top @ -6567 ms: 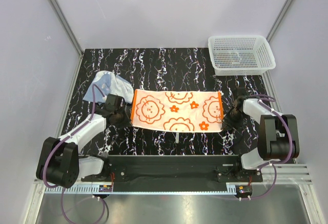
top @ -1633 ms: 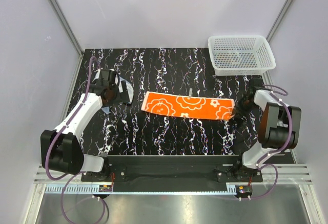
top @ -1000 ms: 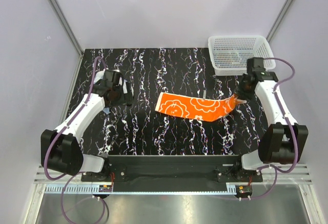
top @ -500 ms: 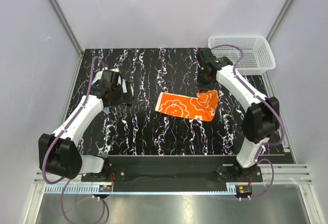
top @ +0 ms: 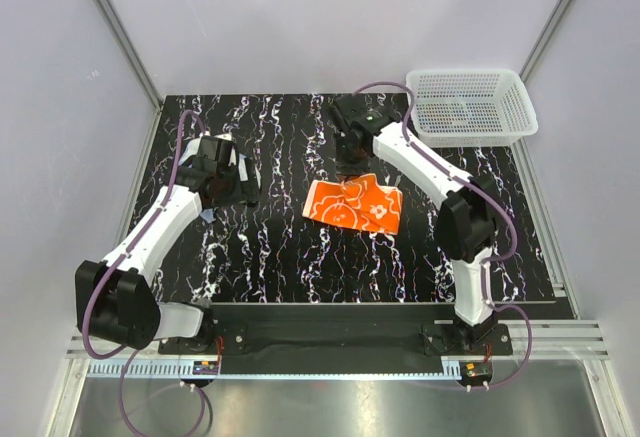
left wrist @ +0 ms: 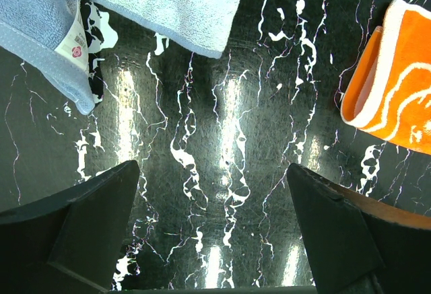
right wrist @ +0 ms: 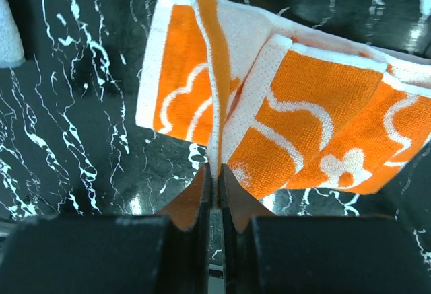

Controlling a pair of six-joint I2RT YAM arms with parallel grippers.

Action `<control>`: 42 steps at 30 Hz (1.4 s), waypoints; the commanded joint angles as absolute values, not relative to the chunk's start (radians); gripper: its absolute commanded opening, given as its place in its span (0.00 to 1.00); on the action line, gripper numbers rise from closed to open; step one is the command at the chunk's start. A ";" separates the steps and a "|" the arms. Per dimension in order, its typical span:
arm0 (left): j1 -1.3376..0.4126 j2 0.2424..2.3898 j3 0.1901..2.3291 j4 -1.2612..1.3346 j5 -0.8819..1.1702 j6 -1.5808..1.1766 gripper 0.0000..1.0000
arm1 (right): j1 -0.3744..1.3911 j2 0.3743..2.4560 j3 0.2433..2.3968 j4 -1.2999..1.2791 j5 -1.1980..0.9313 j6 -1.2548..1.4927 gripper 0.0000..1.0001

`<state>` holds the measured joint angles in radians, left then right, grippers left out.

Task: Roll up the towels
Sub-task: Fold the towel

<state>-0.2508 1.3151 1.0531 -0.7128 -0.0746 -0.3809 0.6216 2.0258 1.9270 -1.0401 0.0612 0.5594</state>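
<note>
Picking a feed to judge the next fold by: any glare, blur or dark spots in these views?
Left wrist: bright streaks of glare on the glossy table, but the blue-grey towel weave is sharp. Right wrist: orange towel crisp; the right gripper pinching it is a dark silhouette. Top external: even light, soft shadows, no blur.
</note>
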 commanded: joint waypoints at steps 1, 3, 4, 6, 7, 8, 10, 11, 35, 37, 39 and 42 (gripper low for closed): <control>-0.253 1.279 1.049 -0.689 -0.058 -0.373 0.98 | 0.659 2.057 1.994 -1.055 0.025 0.525 0.00; -0.253 1.279 1.048 -0.689 -0.058 -0.373 0.98 | 0.669 2.077 2.002 -1.054 0.015 0.520 0.00; -0.253 1.279 1.048 -0.690 -0.058 -0.373 0.98 | 0.676 2.088 2.003 -1.051 0.011 0.520 0.00; -0.253 1.281 1.048 -0.690 -0.058 -0.373 0.98 | 0.683 2.098 2.005 -1.046 0.003 0.520 0.00; -0.253 1.279 1.048 -0.690 -0.058 -0.373 0.98 | 0.687 2.109 2.005 -1.039 0.003 0.520 0.00; -0.253 1.284 1.048 -0.690 -0.058 -0.373 0.98 | 0.693 2.114 2.006 -1.034 0.003 0.520 0.00; -0.253 1.284 1.048 -0.690 -0.058 -0.373 0.98 | 0.701 2.128 2.013 -1.022 -0.026 0.522 0.00; -0.253 1.285 1.048 -0.692 -0.058 -0.373 0.98 | 0.706 2.143 2.016 -1.020 -0.029 0.522 0.00; -0.255 1.315 1.040 -0.690 -0.087 -0.368 0.98 | 0.738 2.122 2.046 -0.896 0.070 0.502 0.94; -0.255 1.315 1.037 -0.683 -0.086 -0.364 0.98 | 0.732 2.054 2.011 -0.902 0.129 0.492 1.00; -0.258 1.310 1.034 -0.673 -0.087 -0.359 0.95 | 0.712 1.970 1.961 -0.899 0.143 0.495 1.00; -0.271 1.301 1.026 -0.652 -0.072 -0.350 0.89 | 0.643 1.820 1.774 -0.867 0.167 0.554 1.00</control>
<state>-0.2573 1.3155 1.0367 -0.7040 -0.0761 -0.3729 0.7094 1.9987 1.8729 -0.8845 0.0868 0.5205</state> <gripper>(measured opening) 0.904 0.994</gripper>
